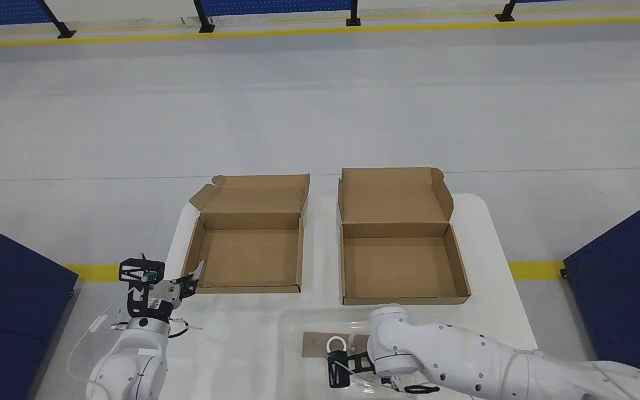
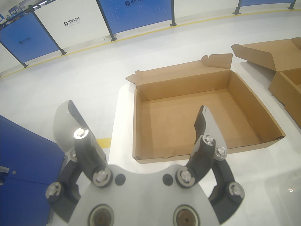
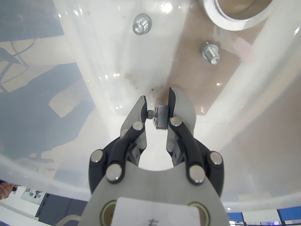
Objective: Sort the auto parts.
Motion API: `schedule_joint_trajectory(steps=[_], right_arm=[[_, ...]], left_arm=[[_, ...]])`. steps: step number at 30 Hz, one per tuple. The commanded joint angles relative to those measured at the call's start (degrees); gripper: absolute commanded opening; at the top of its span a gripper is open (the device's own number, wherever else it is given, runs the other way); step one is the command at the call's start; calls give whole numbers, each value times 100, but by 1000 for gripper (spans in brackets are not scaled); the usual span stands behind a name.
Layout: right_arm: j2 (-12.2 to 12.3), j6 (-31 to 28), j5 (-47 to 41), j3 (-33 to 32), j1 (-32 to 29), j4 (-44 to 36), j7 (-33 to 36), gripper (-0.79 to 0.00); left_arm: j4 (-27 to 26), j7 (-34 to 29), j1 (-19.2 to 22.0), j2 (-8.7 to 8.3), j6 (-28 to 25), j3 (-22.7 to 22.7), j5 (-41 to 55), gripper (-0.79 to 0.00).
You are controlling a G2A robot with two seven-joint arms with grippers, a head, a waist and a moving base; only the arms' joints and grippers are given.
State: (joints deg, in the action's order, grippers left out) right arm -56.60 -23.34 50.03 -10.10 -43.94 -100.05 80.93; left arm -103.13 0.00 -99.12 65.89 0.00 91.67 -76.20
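My right gripper (image 3: 157, 109) is down inside a clear plastic bin (image 3: 77, 55), shut on a small dark square-headed bolt (image 3: 160, 116). Two silver flanged bolts (image 3: 141, 24) (image 3: 210, 52) and a large metal ring (image 3: 237, 3) lie on the bin floor beyond it. In the top view the right gripper (image 1: 338, 368) sits at the table's near edge. My left gripper (image 2: 136, 123) hangs open and empty, just short of the left cardboard box (image 2: 256, 109). From above, the left gripper (image 1: 180, 288) is beside that box's near left corner.
Two open, empty cardboard boxes stand side by side on the white table, the left box (image 1: 250, 258) and the right box (image 1: 400, 265), lids folded back. The clear bin (image 1: 300, 330) spans the near edge. Blue panels flank the table on both sides.
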Motion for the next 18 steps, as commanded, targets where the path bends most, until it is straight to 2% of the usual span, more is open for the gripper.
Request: schedule_joint_trajectory(steps=[1, 9, 18], right_arm=[[28, -29, -26, -52, -15, -46, -31, -785], [251, -190, -143, -389, -152, -284, -326, -785], [727, -622, -389, -1042, -483, -554, -914, -785]], left_arm=[[0, 0, 0, 0, 0, 0, 0, 0], [0, 0, 0, 0, 0, 0, 0, 0], [0, 0, 0, 0, 0, 0, 0, 0]])
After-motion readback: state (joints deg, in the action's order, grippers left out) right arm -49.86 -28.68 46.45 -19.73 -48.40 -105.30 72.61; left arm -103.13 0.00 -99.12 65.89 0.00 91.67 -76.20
